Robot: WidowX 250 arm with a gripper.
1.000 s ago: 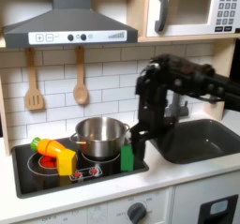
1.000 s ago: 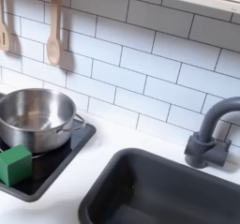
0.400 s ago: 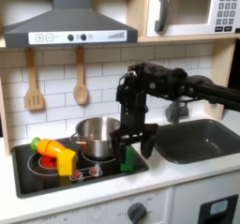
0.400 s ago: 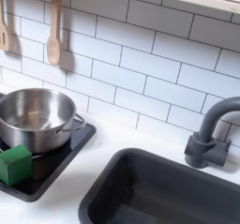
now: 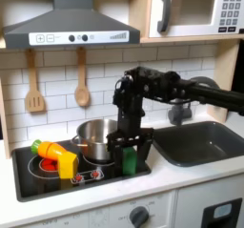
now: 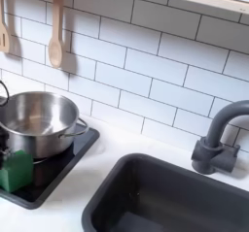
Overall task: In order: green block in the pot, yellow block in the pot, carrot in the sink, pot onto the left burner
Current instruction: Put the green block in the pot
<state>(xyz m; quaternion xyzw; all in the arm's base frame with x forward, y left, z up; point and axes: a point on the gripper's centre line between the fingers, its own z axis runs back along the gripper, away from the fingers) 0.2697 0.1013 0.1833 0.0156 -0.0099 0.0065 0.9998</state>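
Standing on the black stovetop (image 5: 57,179) in a white counter (image 5: 181,175), against white tile: green block (image 5: 129,159) between spread fingers (image 5: 118,155), beside pot (image 6: 37,119); yellow block (image 5: 67,165) and carrot (image 5: 50,149) nearby.

The tool (image 5: 129,155) stood low over the green block (image 5: 129,159) at the stovetop's (image 5: 57,179) front edge, its fingers flanking the block in the first exterior view. Just behind it the pot (image 5: 99,136) rose close against it, blocking any way back. Further off toward the first exterior view's left, the yellow block (image 5: 67,165) and the carrot (image 5: 52,150) crowded the left burner. Toward the first exterior view's right the white counter (image 5: 167,175) lay bare, and beyond it the sink (image 5: 198,141) gaped open, with the faucet (image 6: 216,139) standing at its back edge. Above, the arm (image 5: 176,84) itself crossed the space.
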